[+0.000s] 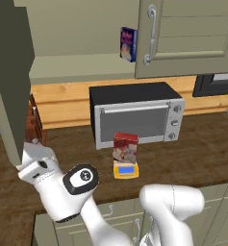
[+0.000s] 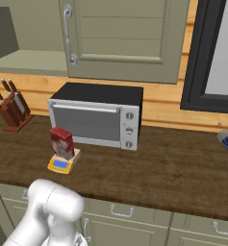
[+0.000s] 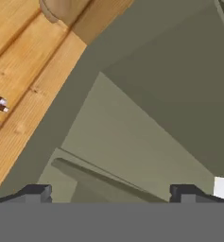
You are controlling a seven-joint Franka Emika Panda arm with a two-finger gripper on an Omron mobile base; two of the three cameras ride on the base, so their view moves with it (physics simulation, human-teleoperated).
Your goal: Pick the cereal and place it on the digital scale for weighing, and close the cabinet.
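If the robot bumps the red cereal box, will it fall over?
Probably, yes. The cereal stands upright, tall and narrow, on the small digital scale, so a sideways nudge could tip it. It looks like a stiff box, so it likely wouldn't bend, and is probably light for its size.

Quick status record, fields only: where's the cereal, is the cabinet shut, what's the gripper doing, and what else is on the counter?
cereal: red box standing upright on the digital scale, in front of the microwave
cabinet: left door swung open, right door shut
gripper: fingers apart, holding nothing, facing the open door's panel
arm: wrist close beside the open door's lower edge
inside cabinet: blue box on the shelf
other: knife block left of the microwave
task left: close the left door
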